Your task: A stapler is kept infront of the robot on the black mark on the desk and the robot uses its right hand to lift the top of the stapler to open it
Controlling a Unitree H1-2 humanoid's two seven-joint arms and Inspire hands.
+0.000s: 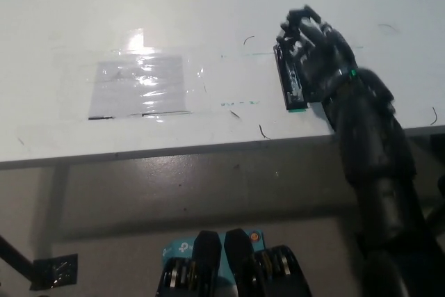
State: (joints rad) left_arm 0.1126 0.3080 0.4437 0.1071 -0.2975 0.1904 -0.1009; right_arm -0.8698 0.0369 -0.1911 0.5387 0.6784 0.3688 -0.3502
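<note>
Stapler (292,81) — lying near the right front edge of the white bench (208,5), base exposed. Right robot hand (314,50) is curling over its far end, fingers seemingly gripping the raised top, presumably to hinge it open — exact contact is hidden. Left robot hand not showing

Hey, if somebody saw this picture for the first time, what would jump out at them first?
The black right hand stands out most, reaching in from the lower right and resting on the stapler at the right of the white desk. Next comes the shiny taped plastic sheet at the desk's left, catching a bright glare. The left hand is out of view.
</note>
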